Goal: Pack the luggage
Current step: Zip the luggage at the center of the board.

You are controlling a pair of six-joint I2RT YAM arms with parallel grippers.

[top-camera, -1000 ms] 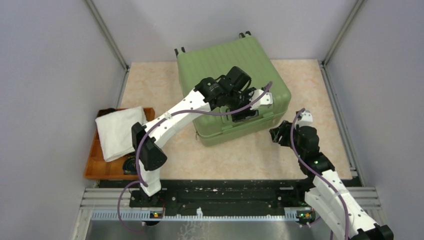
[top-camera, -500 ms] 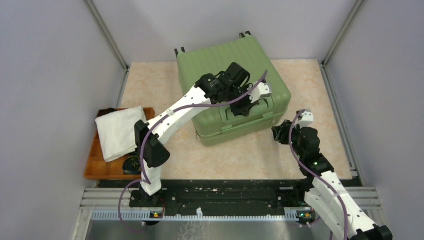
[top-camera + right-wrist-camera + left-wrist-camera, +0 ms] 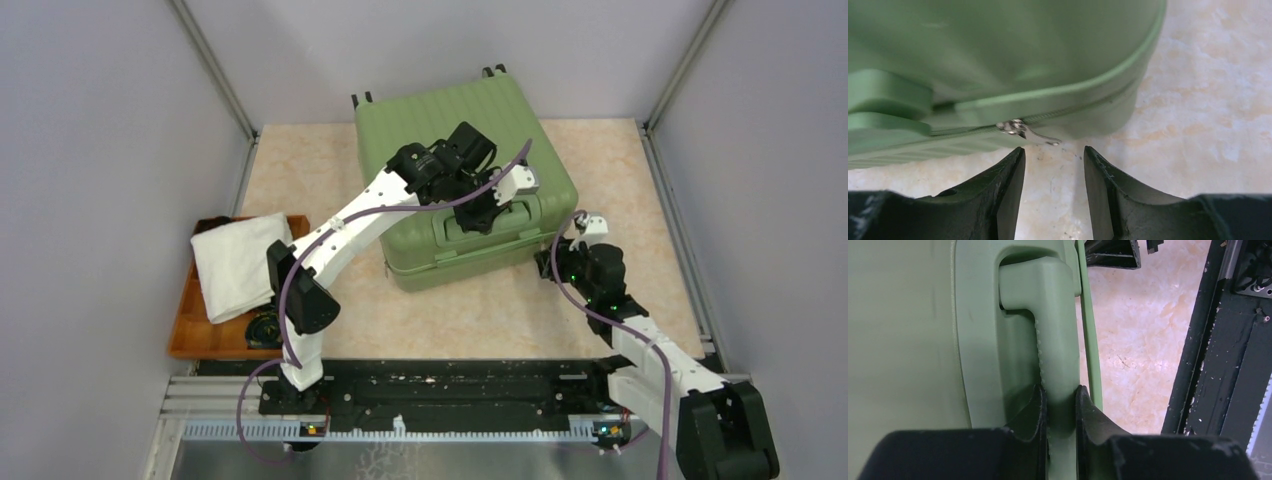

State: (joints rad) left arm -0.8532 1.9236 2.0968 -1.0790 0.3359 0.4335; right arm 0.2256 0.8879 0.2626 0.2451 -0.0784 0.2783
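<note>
**Clamped onto suitcase (image 3: 440, 120) handle (image 3: 1058, 340)**

Closed left pincer (image 3: 1060, 395) to a grip on that handle within the last second; brought right pincer (image 3: 1054, 155), parted and empty, close to the zipper pull (image 3: 1025, 131). Lies shut and flat mid-worktop (image 3: 480, 310), long axis near-to-far, slightly skewed, wheels (image 3: 360, 100) far, handle near.

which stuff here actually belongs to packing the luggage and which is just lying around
In the job:
luggage, lid down
its handle, pinched by the left claw
zipper pull, just ahead of the open right claw

Lying about:
white towel, untouched, maybe meant for packing
orange tray under it
</note>
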